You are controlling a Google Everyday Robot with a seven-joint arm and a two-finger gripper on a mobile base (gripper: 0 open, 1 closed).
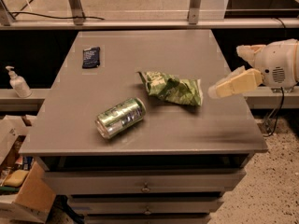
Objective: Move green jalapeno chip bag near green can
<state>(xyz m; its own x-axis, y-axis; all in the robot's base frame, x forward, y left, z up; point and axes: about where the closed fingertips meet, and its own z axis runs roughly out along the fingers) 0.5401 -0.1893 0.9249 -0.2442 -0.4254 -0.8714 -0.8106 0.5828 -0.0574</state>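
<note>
Hovering beside one green jalapeno chip bag [173, 88], near one green can [120, 118], the end effector [225, 72] gapes empty.

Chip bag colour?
The chip bag is green with lighter green and white print; camera view. The gripper hangs right of it, apart.

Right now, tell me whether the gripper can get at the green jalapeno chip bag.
Probably yes. The gripper hovers over the table at its right edge, just right of the green jalapeno chip bag, with nothing between them. The green can lies left of the bag.
</note>
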